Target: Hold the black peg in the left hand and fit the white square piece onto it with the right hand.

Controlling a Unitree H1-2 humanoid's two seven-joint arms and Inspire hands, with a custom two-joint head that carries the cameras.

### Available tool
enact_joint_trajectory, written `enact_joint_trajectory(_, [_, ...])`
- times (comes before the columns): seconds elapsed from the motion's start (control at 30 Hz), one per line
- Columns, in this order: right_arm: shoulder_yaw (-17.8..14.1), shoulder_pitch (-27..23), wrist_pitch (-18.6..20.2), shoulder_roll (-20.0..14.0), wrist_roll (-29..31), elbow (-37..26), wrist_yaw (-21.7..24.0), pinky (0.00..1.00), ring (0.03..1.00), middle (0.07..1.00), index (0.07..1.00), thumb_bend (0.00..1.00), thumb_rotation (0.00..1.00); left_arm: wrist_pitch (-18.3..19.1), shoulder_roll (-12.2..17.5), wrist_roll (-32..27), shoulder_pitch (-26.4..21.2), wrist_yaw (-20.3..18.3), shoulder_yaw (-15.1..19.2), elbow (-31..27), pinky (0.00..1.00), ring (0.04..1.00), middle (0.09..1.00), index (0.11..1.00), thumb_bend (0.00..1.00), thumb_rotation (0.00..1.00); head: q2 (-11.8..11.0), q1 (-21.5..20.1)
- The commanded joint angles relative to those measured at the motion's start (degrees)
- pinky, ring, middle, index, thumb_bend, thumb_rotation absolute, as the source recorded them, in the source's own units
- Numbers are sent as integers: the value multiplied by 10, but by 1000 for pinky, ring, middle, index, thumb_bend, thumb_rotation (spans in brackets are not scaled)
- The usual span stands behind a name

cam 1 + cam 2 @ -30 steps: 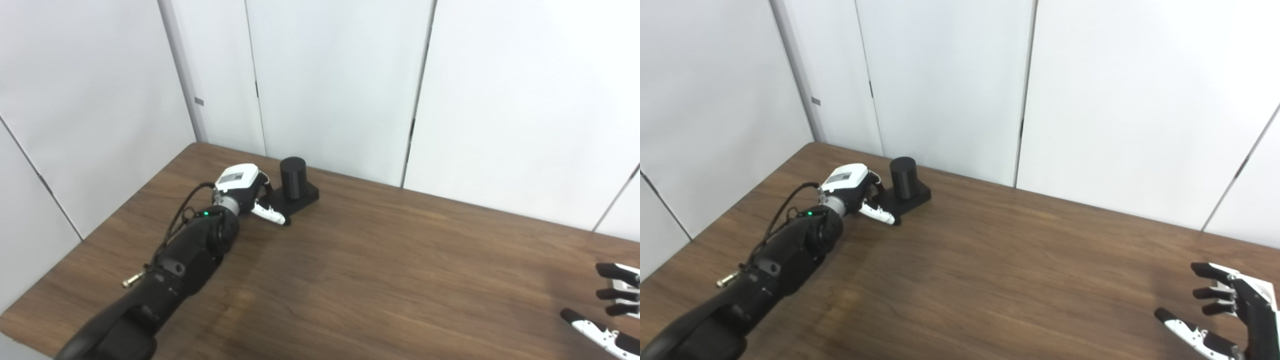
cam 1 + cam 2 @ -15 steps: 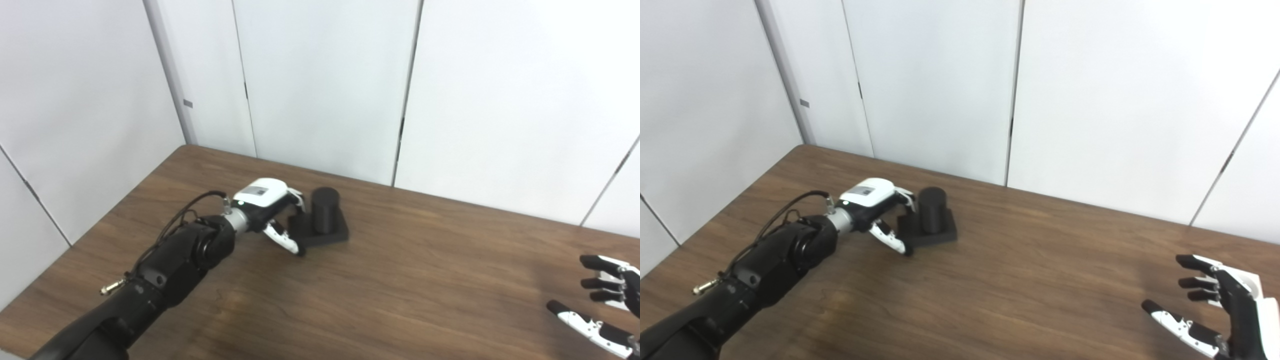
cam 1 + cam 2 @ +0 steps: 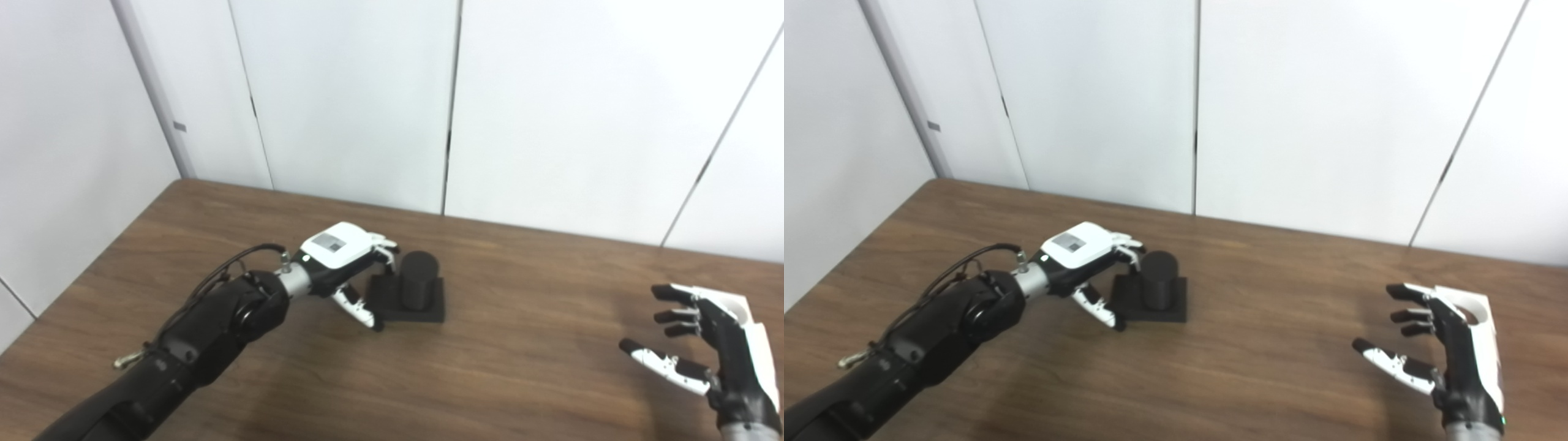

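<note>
While my left hand (image 3: 343, 269) is at the near-left edge of the black peg's square base on the brown table (image 3: 520, 367), I see my right hand (image 3: 1445, 349) well apart, fingers spread, holding nothing.

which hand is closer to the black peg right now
Left. The left hand is right at the black peg, fingers against the left edge of its base. The right hand hangs open far off to the peg's right, holding nothing.
</note>
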Motion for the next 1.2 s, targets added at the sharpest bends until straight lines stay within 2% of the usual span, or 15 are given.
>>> enact_joint_trajectory(0.0, [-1, -20, -27, -2, -1, -12, -12, 525, 591, 710, 673, 580, 0, -29, -26, 44, 18, -22, -45, 17, 839, 880, 866, 491, 523, 68, 3, -6])
enact_joint_trajectory(0.37, [5, -25, -37, -2, -16, -6, -22, 523, 593, 703, 674, 584, 0, -30, -53, 72, 9, -42, -120, 17, 858, 884, 870, 492, 520, 73, 9, -44])
enact_joint_trajectory(0.5, [6, -27, -38, -2, -21, -7, -25, 505, 595, 707, 675, 584, 4, -23, -53, 86, 2, -56, -149, 14, 855, 881, 875, 493, 519, 75, 9, -73])
enact_joint_trajectory(0.6, [3, -26, -19, 2, -18, -21, -19, 529, 603, 714, 682, 585, 37, -18, -52, 86, -1, -75, -162, 16, 841, 877, 875, 494, 519, 79, 8, -93])
enact_joint_trajectory(0.7, [1, -25, -20, -8, -22, -34, -16, 533, 596, 706, 686, 591, 26, -27, -49, 81, -2, -67, -168, 23, 812, 865, 862, 493, 520, 79, 4, -122])
enact_joint_trajectory(0.8, [-2, -29, -24, -29, -32, -45, -8, 518, 597, 703, 683, 603, 5, -35, -43, 70, -2, -71, -170, 24, 810, 872, 863, 492, 521, 79, 0, -147])
enact_joint_trajectory(0.87, [-2, -33, -11, -50, -44, -59, 9, 518, 612, 709, 683, 609, 7, -39, -39, 64, -2, -72, -169, 24, 810, 875, 865, 492, 521, 78, -4, -163])
enact_joint_trajectory(0.93, [-2, -39, 18, -80, -66, -78, 39, 573, 695, 750, 685, 624, 49, -43, -36, 60, -1, -74, -168, 25, 807, 874, 868, 492, 521, 77, -11, -178])
enact_joint_trajectory(1.03, [-3, -50, 64, -120, -87, -105, 89, 623, 764, 797, 699, 643, 92, -46, -31, 51, 0, -78, -165, 28, 813, 875, 871, 492, 521, 76, -19, -196])
enact_joint_trajectory(1.07, [-2, -56, 83, -141, -95, -114, 113, 634, 779, 814, 707, 654, 85, -50, -29, 47, 2, -75, -163, 30, 814, 874, 868, 492, 522, 74, -21, -203])
enact_joint_trajectory(1.17, [7, -75, 137, -199, -118, -139, 191, 666, 836, 871, 766, 696, 148, -53, -21, 42, 4, -78, -163, 29, 826, 882, 868, 492, 523, 71, -33, -233])
